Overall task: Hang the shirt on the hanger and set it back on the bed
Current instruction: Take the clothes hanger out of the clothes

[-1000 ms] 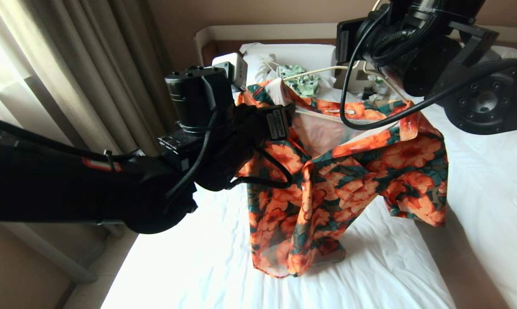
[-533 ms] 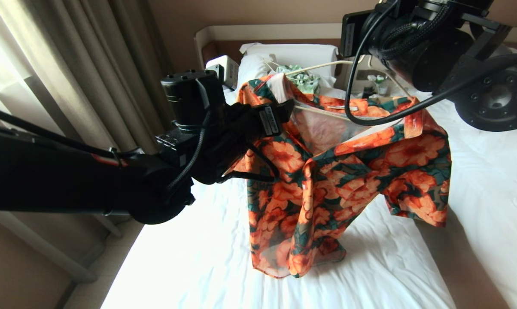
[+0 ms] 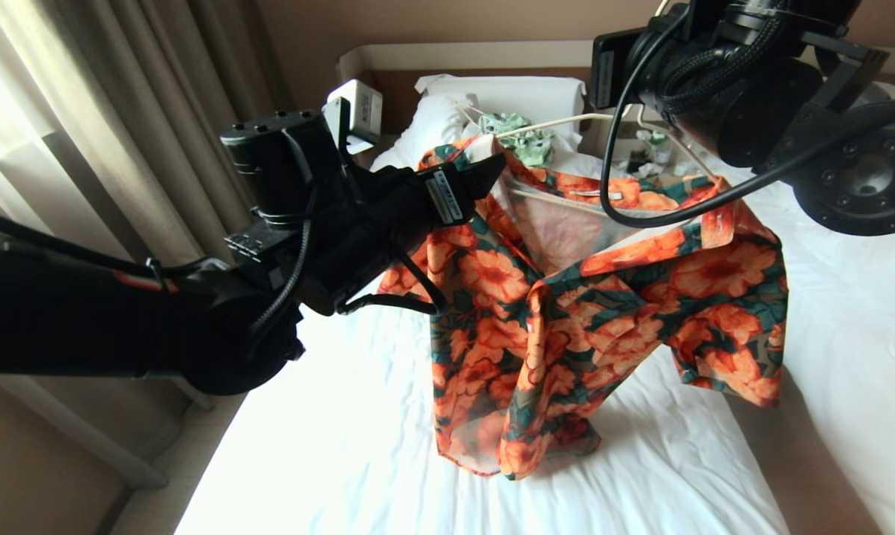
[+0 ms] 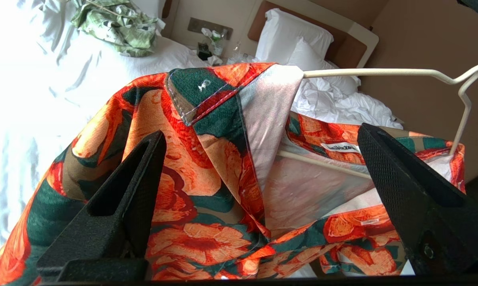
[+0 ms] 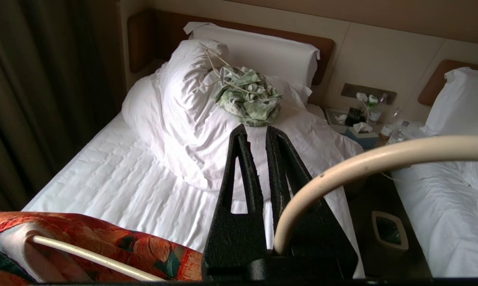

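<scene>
Slippage is the main risk: the shirt (image 3: 596, 297) hangs on the cream hanger (image 4: 374, 72) above the bed (image 3: 388, 446), and its left shoulder sits just over the hanger tip, so any tilt could shed it. Left gripper (image 4: 259, 159), fingers spread wide and empty, sits by that shoulder. Right gripper (image 5: 259, 159) is pinched together on the hanger's hook. Only the right wrist view shows that grip; the head and left wrist views show the neck label (image 4: 339, 147).

Head view high over the bed (image 3: 343, 461); wrist views close (only the left facing the shirt (image 4: 191, 171)).
</scene>
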You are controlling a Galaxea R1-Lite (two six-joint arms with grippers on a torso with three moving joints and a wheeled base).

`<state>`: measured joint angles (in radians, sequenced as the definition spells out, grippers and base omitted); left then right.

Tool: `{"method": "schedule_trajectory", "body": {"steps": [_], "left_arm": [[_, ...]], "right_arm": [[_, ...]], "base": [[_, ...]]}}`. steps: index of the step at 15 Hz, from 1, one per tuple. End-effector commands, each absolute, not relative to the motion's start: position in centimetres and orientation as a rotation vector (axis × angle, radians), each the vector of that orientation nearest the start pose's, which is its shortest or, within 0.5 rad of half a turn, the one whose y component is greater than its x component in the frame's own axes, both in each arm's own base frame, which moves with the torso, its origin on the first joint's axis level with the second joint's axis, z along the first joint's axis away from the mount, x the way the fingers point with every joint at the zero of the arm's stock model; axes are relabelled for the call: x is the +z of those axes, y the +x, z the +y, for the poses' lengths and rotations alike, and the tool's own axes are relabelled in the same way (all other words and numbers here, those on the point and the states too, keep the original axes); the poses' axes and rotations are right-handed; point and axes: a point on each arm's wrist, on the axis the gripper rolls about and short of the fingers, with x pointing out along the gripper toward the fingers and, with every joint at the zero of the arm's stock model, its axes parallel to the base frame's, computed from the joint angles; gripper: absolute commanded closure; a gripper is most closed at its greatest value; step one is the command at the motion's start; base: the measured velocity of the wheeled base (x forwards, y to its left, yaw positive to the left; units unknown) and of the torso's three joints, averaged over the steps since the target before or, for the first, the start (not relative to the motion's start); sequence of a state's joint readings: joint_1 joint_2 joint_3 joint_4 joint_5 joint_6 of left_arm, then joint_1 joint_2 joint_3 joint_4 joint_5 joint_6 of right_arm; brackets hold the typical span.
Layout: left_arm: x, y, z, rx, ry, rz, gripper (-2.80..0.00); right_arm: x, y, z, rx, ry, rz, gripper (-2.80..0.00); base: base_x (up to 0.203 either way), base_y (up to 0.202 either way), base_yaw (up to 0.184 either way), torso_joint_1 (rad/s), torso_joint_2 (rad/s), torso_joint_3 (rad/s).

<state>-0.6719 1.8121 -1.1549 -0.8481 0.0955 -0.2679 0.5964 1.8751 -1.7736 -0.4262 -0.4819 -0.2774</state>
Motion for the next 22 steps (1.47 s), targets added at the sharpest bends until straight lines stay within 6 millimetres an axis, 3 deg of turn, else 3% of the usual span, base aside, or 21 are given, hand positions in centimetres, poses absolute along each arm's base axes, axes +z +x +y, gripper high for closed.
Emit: {"method": "schedule_trajectory", "body": {"steps": [1,6,11,17,22], "left_arm": [[26.5,27.6,-22.3,-0.61,-0.337,-0.105,-2.8],[26.1,27.9,-23.6,-0.633,-0.332,-0.097,-2.8],[25.3,28.8,-23.3,-0.608,-0.325,-0.083,-2.8],[27.1,27.2,-24.3,-0.66,-0.345,-0.123,-2.8],[26.0,27.8,-25.4,-0.666,-0.333,-0.097,-2.8]], "right_arm": [[37.6,30.8,19.7,0.072,-0.108,-0.294,0.0],[37.6,30.7,19.8,0.075,-0.107,-0.294,0.0],[37.6,30.8,19.7,0.072,-0.105,-0.295,0.0],[37.5,30.9,19.8,0.073,-0.108,-0.292,0.0],[37.4,30.8,19.8,0.075,-0.106,-0.289,0.0]], "base": [[0.0,0.0,0.0,0.0,0.0,0.0],[0.0,0.0,0.0,0.0,0.0,0.0],[0.0,0.0,0.0,0.0,0.0,0.0],[0.0,0.0,0.0,0.0,0.0,0.0],[0.0,0.0,0.0,0.0,0.0,0.0]]}}
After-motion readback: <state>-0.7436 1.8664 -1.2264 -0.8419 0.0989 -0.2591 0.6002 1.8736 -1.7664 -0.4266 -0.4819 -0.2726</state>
